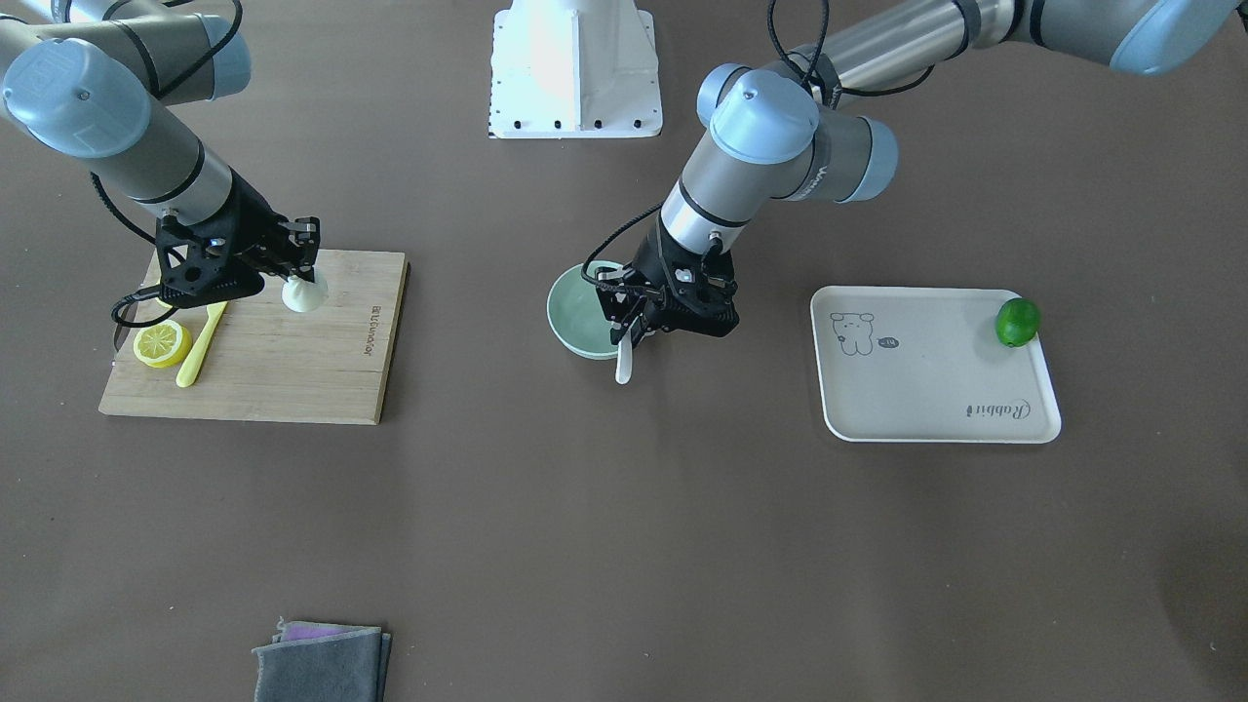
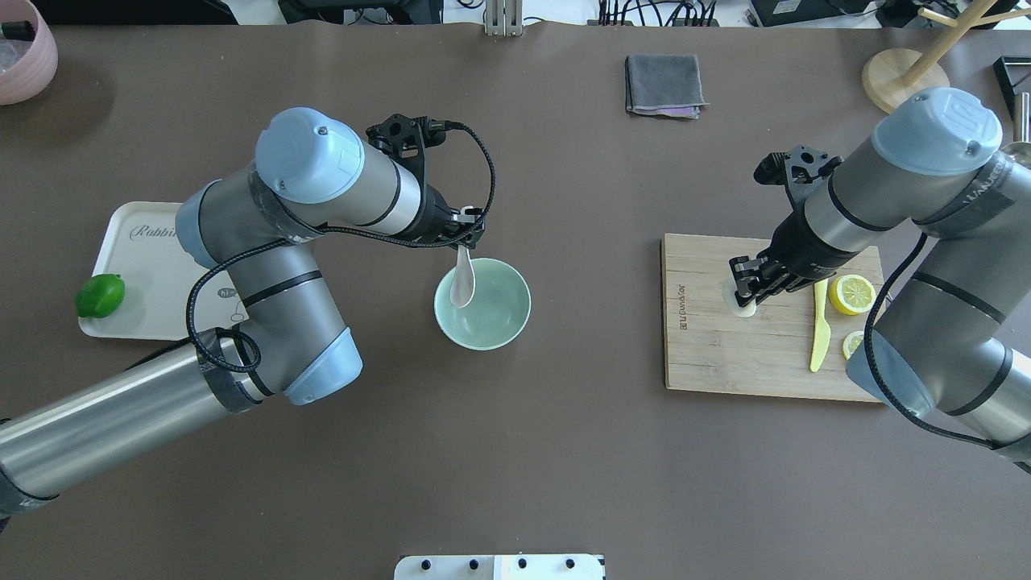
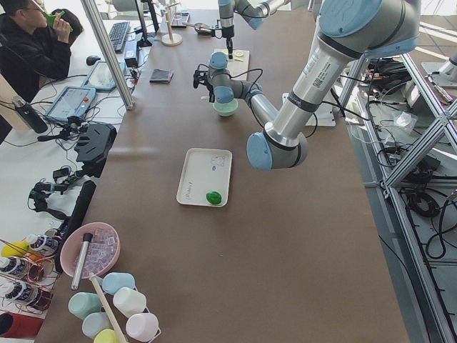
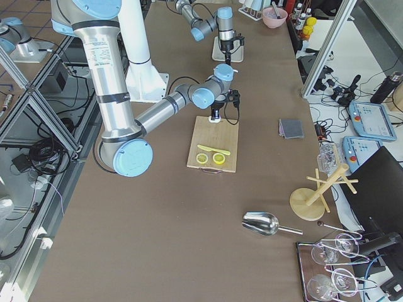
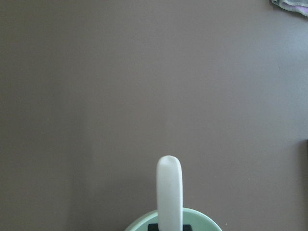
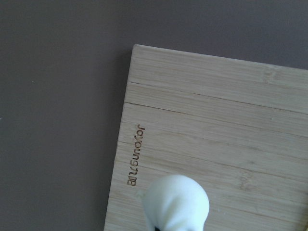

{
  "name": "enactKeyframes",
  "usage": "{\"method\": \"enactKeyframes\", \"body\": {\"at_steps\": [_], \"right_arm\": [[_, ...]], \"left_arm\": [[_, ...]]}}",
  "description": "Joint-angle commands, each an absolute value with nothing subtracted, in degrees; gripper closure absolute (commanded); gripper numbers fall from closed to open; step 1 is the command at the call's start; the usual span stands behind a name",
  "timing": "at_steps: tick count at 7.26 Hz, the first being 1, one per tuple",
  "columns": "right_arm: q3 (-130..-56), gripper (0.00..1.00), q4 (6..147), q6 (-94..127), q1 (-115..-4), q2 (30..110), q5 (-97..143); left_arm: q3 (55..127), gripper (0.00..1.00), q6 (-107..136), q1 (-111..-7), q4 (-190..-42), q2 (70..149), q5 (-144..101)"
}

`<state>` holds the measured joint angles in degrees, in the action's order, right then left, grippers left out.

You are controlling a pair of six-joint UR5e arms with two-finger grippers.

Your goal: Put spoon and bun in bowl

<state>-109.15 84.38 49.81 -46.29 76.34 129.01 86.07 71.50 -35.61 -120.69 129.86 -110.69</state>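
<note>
My left gripper [image 2: 467, 242] is shut on the white spoon [image 2: 462, 282] and holds it by the handle, with the scoop hanging over the far-left part of the mint-green bowl [image 2: 499, 322]. In the front view the gripper [image 1: 629, 331], the spoon [image 1: 624, 366] and the bowl [image 1: 570, 317] show mid-table. The left wrist view shows the spoon [image 5: 169, 192] above the bowl's rim [image 5: 139, 225]. My right gripper [image 2: 747, 288] is closing on the white bun [image 2: 744, 308] above the board. The bun also shows in the front view [image 1: 304, 292] and the right wrist view [image 6: 175, 202].
The bun is above a wooden cutting board [image 2: 725, 354] that carries a lemon slice [image 2: 852, 294] and a yellow-green knife [image 2: 820, 326]. A white tray [image 2: 137, 250] with a lime [image 2: 101, 296] lies on my left. A folded grey cloth [image 2: 664, 84] lies at the far edge.
</note>
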Motion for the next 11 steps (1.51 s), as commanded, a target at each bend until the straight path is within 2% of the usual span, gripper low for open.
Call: {"method": "enactKeyframes", "body": {"at_steps": [1,3,5,7,9,10,11], "right_arm": [[-109.9,1.00,84.5,51.4,-46.5,75.6,129.1],[-109.8,1.00,84.6,53.4,-46.4,73.8,129.1],[-109.7,1.00,84.6,54.7,-46.3,72.4,128.9],[-109.7,1.00,84.6,58.6,-45.8,69.4,128.9],[-109.4,1.00,84.6,62.2,-42.1,64.5,126.5],[-108.7,1.00,84.6,64.1,-38.8,61.8,122.9],[-107.0,1.00,84.6,65.2,-36.6,58.9,120.2]], "left_arm": [[84.8,1.00,73.6,-35.0,-123.2,130.1,-110.1],[85.2,1.00,74.1,-32.9,-123.0,130.0,-110.2],[85.4,0.04,73.8,-32.3,-123.0,129.6,-110.0],[87.9,0.03,73.9,-32.6,-122.3,129.4,-110.2],[91.7,0.03,71.0,-38.3,-118.2,127.1,-115.5],[93.8,0.03,63.7,-42.2,-113.0,126.0,-118.0],[97.3,0.03,53.5,-44.9,-110.5,121.8,-117.9]]}}
